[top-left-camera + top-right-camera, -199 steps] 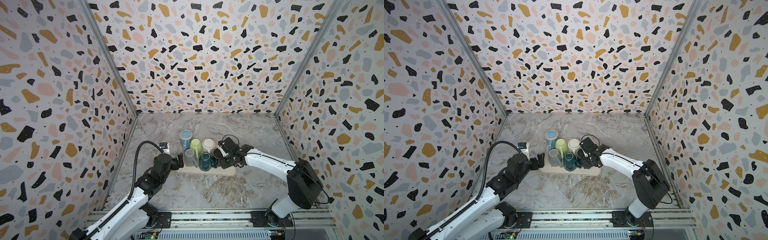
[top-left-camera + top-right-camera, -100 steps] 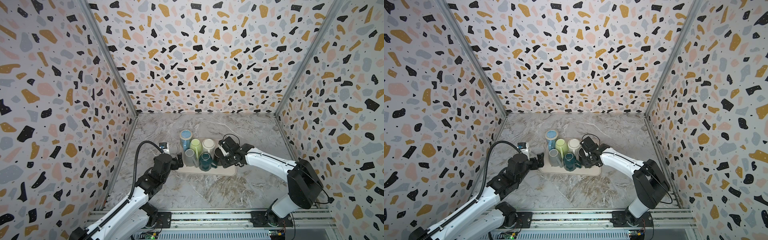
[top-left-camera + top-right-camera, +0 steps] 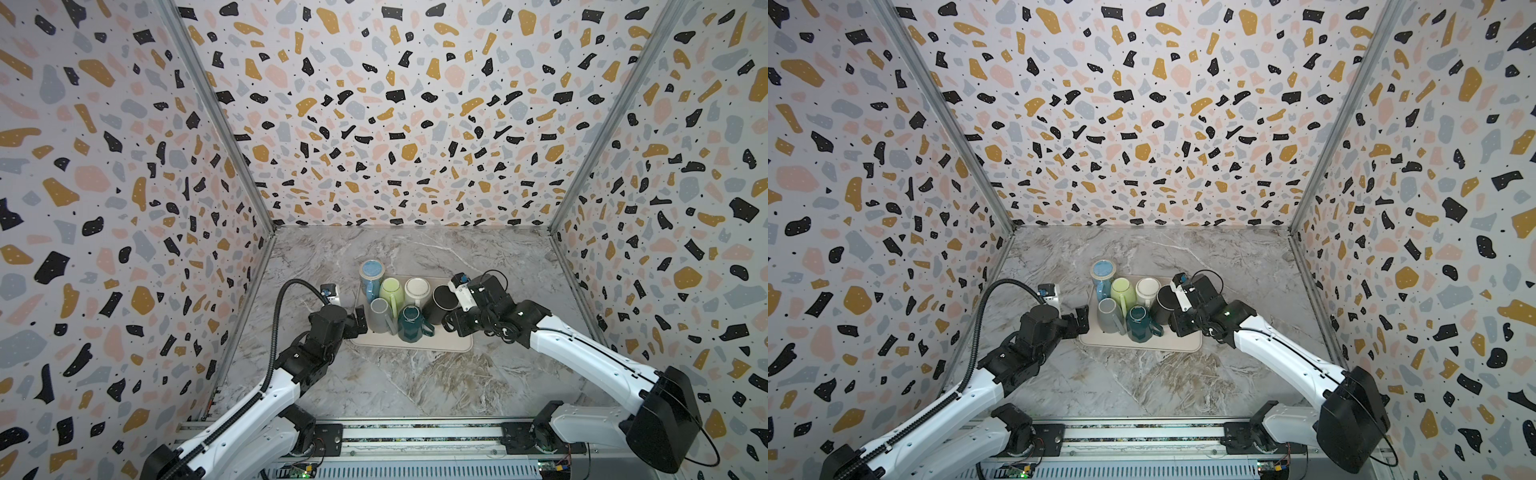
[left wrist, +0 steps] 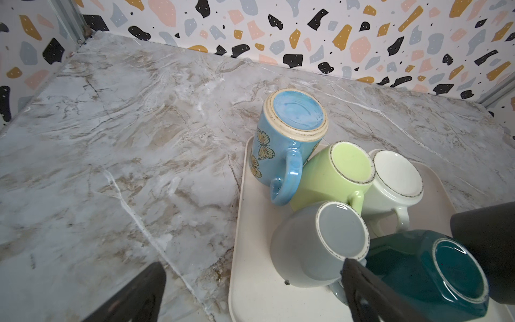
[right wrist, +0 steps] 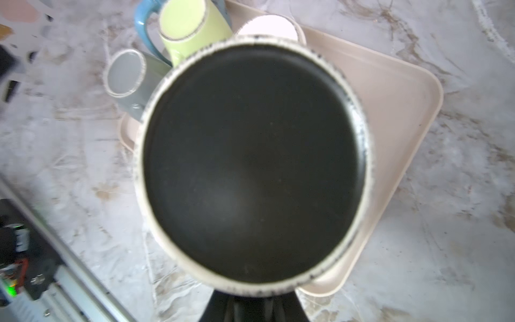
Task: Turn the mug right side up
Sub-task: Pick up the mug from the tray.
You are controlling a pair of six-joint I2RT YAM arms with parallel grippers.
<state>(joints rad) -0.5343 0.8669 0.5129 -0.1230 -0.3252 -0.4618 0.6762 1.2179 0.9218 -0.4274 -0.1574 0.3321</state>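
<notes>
The black mug [image 3: 441, 304] [image 3: 1163, 305] is bottom up, held above the right part of the beige tray [image 3: 455, 345] [image 3: 1185, 345]. Its dark base with a pale speckled rim fills the right wrist view [image 5: 250, 161]. My right gripper [image 3: 452, 323] [image 3: 1177, 324] [image 5: 252, 305] is at the mug's right side, fingers close together on it; the contact itself is hidden under the mug. My left gripper [image 3: 360, 320] [image 3: 1081, 322] [image 4: 253, 267] stands wide open at the tray's left edge, next to a grey mug [image 4: 320, 245], holding nothing.
Several other mugs stand bottom up on the tray: blue butterfly [image 3: 371, 272] [image 4: 292, 125], green [image 3: 391, 289], white [image 3: 417, 289], grey [image 3: 380, 314], teal [image 3: 411, 323]. They crowd near the black one. Patterned walls enclose the marble table [image 3: 415, 382] on three sides.
The right arm has lifted the black mug. The right gripper has settled a little tighter on the black mug. The left arm has stayed where it was, open.
</notes>
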